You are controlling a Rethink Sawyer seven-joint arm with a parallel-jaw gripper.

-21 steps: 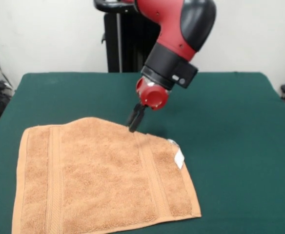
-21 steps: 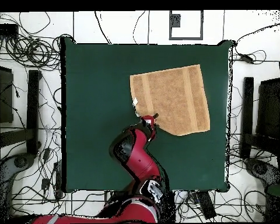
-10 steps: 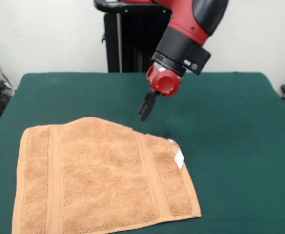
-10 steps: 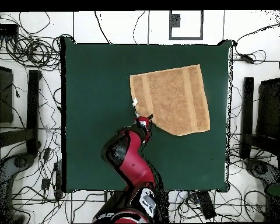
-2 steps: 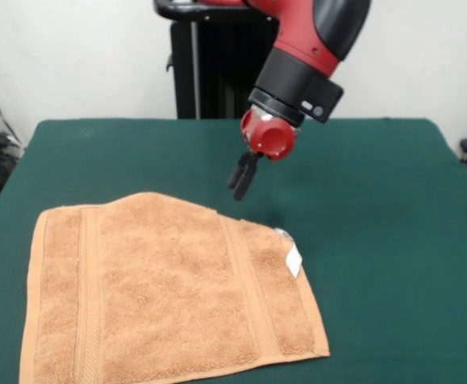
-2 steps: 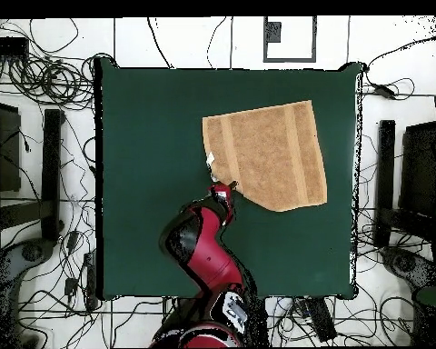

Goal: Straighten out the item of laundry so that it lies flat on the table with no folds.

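Observation:
The item of laundry (image 5: 169, 296) is an orange-tan towel spread on the green table (image 5: 377, 200), toward its near left in the front view. Its far edge runs slanted, as if one corner is tucked under, and a small white tag (image 5: 293, 260) sticks out at its right edge. My gripper (image 5: 240, 181) hangs above the table just beyond that slanted edge, clear of the cloth, its fingers apart and holding nothing. In the overhead view the towel (image 6: 267, 154) lies at the table's (image 6: 149, 182) upper right, with the gripper (image 6: 230, 189) beside its cut-off lower left corner.
Cables and stands (image 6: 40, 182) surround the table on the floor in the overhead view. A black pedestal (image 5: 205, 72) rises behind the table's far edge.
The gripper has risen off the towel's slanted far edge and shifted a little to the right in the front view. The towel lies where it was.

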